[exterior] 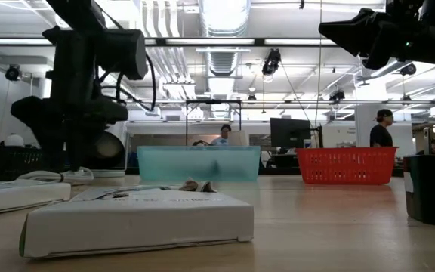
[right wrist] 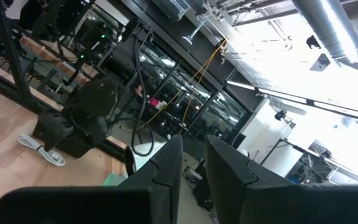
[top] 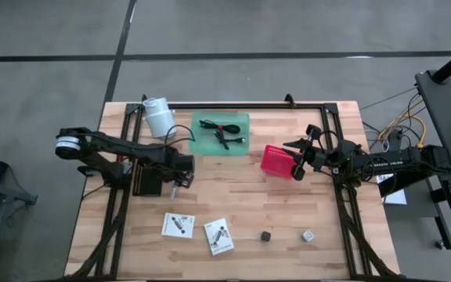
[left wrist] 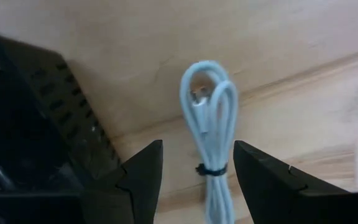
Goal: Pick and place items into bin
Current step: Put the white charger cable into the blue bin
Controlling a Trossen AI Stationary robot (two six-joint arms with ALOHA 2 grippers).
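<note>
1. Left pincer low at the bench's 9 o'clock side, fingers apart around a bundled pale cable lying on the wood beside a black bin.
2. Right pincer raised at 2 o'clock over the red basket, fingers nearly together, gripping nothing.
3. Black cables in the green tray at 12 o'clock.
4. Two white cards, dark cube and pale cube along 6 o'clock.

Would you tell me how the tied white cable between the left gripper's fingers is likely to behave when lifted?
The white cable is probably floppy: thin loops bundled by a dark tie, so the ends may droop. It looks light. The left gripper is open around it; a grip near the tie seems safest.
</note>
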